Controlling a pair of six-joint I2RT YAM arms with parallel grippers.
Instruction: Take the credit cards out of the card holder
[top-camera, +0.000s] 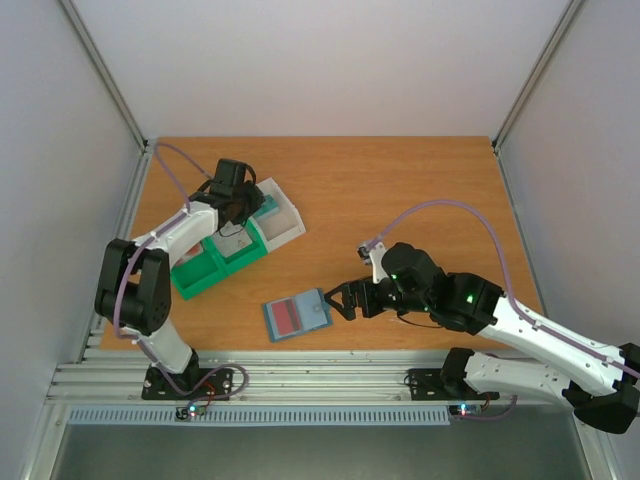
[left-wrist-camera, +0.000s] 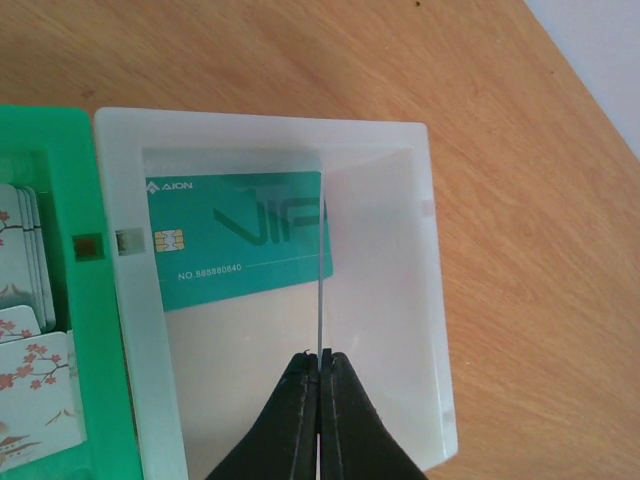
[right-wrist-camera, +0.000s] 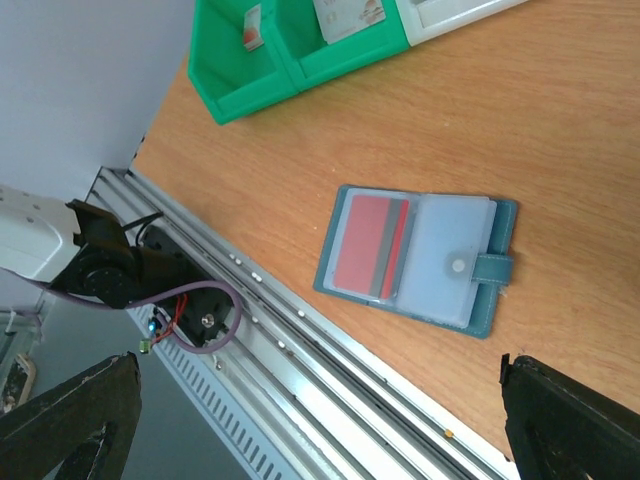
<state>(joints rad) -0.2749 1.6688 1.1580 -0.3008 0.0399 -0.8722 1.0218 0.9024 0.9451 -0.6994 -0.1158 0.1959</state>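
The left fingers (left-wrist-camera: 295, 410) pinch a thin card (left-wrist-camera: 322, 300), seen edge-on, above the clear compartment (left-wrist-camera: 432, 250) that holds a teal card (left-wrist-camera: 240, 240). Credit cards (left-wrist-camera: 30, 385) lie in the green tray (left-wrist-camera: 75, 180). The right fingers (right-wrist-camera: 70, 420) stand spread near the open card holder (right-wrist-camera: 440, 260) on the desk (right-wrist-camera: 560, 120).

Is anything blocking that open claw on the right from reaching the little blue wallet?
Nothing visible does. The right gripper is open, its fingers facing the card holder, with only bare table between. The green tray sits well off to the side.
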